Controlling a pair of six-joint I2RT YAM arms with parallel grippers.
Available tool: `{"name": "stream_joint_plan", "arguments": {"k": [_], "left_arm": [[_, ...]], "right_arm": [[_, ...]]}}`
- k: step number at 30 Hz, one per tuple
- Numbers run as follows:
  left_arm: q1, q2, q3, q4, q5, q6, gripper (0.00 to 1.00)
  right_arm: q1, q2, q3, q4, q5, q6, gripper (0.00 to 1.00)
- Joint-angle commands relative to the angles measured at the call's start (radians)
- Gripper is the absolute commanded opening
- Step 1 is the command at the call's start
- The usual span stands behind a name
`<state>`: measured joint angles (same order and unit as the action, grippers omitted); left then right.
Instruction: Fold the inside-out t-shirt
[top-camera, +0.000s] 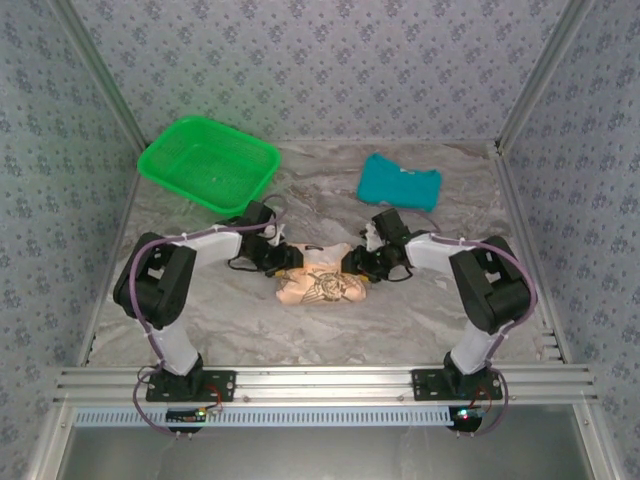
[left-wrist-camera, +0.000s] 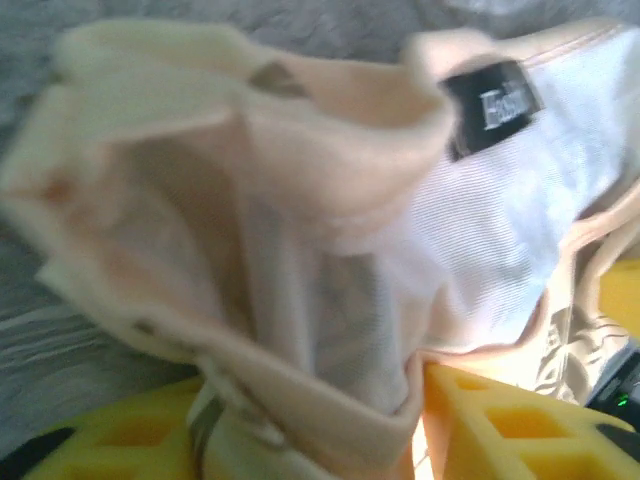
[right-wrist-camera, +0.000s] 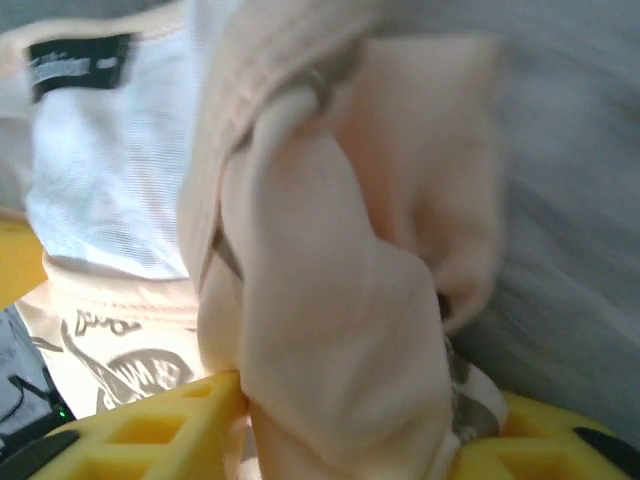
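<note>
I am looking first at the left fingers (left-wrist-camera: 460, 400). The two yellow pads are standing at the bottom of the left wrist view, and a thick bunch of the t-shirt (left-wrist-camera: 300, 300) is filling the whole gap between them, so they are grasping the cloth. Above them the peach fabric is rising in soft folds, and a paler white part with a black label (left-wrist-camera: 495, 105) is showing on the right.

The right fingers (right-wrist-camera: 530, 425) are doing the same on their side. A rolled fold of the t-shirt (right-wrist-camera: 340, 330) is running down between the two yellow pads, and they are clamping on it. To the left of this fold I am seeing the black label (right-wrist-camera: 80, 62) again, and under it a dark print (right-wrist-camera: 130, 365).

From the top camera, the t-shirt (top-camera: 322, 285) is lying as a small crumpled bundle on the table (top-camera: 420, 320), between the two arms and a little toward their bases. The left fingers (top-camera: 280, 262) are touching its left end and the right fingers (top-camera: 358, 262) its right end, so the two are facing each other across the bundle.

Farther out, a green basket (top-camera: 208, 163) is sitting at the far left of the table, and a folded teal garment (top-camera: 400, 182) is lying at the back, right of the middle, both well apart from the t-shirt.
</note>
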<state>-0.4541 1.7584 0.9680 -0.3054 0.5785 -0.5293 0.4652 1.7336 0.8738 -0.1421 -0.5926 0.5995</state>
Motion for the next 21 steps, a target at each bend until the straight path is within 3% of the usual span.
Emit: {"name": "stream_joint_plan", "arguments": {"k": [1,5,10,16,21], "left_arm": [[-0.006,-0.002,0.049,0.046,0.060,0.029,0.36],[-0.007,0.000,0.066,0.026,0.081,0.036,0.20],[-0.006,0.006,0.102,-0.009,0.103,0.051,0.00],[-0.022,-0.020,0.242,-0.051,0.075,0.093,0.00],[-0.040,0.082,0.477,-0.074,0.045,0.095,0.00]], "right_arm": [[0.021,0.020,0.051,0.102,-0.056,-0.009,0.37],[0.017,0.012,0.058,0.069,-0.045,-0.026,0.29],[-0.006,0.003,0.049,0.060,-0.055,-0.049,0.09],[-0.130,-0.113,0.039,0.015,-0.093,-0.116,0.03],[-0.270,-0.168,0.111,-0.075,-0.131,-0.203,0.02]]}}
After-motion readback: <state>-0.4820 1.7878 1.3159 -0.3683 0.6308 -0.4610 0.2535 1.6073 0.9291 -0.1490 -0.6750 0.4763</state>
